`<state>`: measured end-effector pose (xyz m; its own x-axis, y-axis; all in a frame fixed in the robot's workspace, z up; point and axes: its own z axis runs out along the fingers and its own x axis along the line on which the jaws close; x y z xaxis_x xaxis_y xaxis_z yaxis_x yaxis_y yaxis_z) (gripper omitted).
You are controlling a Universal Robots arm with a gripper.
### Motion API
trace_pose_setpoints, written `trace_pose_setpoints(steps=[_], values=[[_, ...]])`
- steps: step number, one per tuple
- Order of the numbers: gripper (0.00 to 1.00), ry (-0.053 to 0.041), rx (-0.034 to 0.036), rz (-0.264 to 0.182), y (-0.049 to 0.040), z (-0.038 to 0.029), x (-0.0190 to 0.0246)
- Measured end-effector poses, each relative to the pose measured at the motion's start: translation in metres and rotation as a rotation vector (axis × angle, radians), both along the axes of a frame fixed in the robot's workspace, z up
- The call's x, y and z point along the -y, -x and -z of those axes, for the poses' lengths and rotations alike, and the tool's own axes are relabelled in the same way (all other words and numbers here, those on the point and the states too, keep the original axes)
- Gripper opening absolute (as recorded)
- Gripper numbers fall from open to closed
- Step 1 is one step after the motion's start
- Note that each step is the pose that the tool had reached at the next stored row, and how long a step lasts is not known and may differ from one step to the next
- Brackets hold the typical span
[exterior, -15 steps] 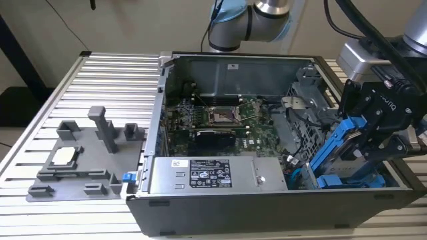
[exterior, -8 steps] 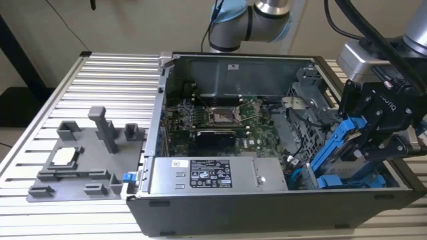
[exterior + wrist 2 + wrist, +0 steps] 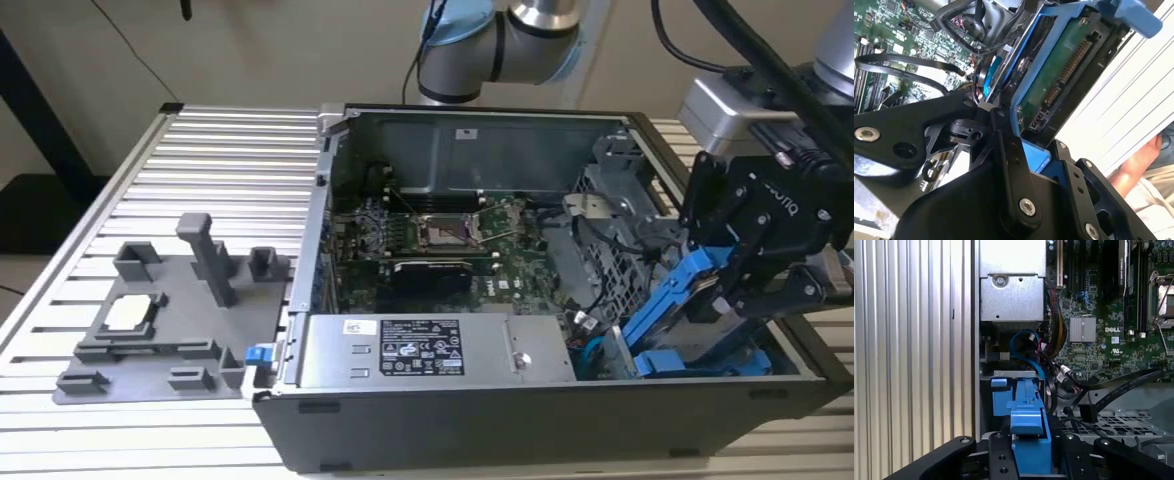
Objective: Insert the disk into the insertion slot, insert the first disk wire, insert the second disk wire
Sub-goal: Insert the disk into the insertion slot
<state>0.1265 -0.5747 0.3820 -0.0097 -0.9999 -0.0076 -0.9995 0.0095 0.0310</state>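
Gripping the disk [image 3: 677,300] by its bright blue carrier frame, the gripper [image 3: 742,295] is clamped on it, and we see one black finger [image 3: 1002,456] pressed against each side of the frame in the first wrist view. The disk hangs steeply tilted at the corner of the open computer case [image 3: 534,425] on the exterior view's right. Its lower end dips inside the case and its upper end rises above the rim. In the second wrist view we see the drive's green circuit board [image 3: 1054,85] and the exposed connector strip along one edge. Just beside the disk's lower end, another blue-fronted drive [image 3: 707,362] lies flat in the case. Black cables [image 3: 1124,382] and a thin blue cable [image 3: 1024,347] loop loosely between that corner and the motherboard [image 3: 441,230]. The silver power supply [image 3: 414,350] with its dark label sits along the near wall. The case rests on a ribbed metal table [image 3: 227,170]. On the exterior view's left, well apart from the case, stands a grey fixture plate [image 3: 147,335]. In the second wrist view a person's hand [image 3: 1139,162] shows beyond the table's edge.
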Motion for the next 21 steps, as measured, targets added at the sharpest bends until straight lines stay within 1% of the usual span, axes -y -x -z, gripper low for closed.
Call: trace_pose_setpoints(steps=[3, 4, 8, 9, 11, 17, 18, 19, 21], values=[[0.38, -0.0001, 0.0001, 0.000, 0.0001, -0.0001, -0.0001], [0.32, 0.0000, 0.0002, 0.000, 0.0001, -0.0001, -0.0001], [0.32, -0.0006, 0.0007, 0.001, 0.0004, -0.0002, -0.0001], [0.32, -0.0024, 0.0030, 0.000, 0.0012, -0.0002, -0.0002], [0.32, -0.0097, 0.0079, 0.001, 0.0027, -0.0002, -0.0005], [0.32, -0.0166, 0.0083, 0.001, 0.0029, -0.0002, -0.0006], [0.34, -0.0176, 0.0082, 0.001, 0.0029, -0.0003, -0.0006], [0.40, -0.0187, 0.0083, 0.001, 0.0029, -0.0003, -0.0006], [0.40, -0.0210, 0.0084, 0.001, 0.0029, -0.0002, -0.0006]])
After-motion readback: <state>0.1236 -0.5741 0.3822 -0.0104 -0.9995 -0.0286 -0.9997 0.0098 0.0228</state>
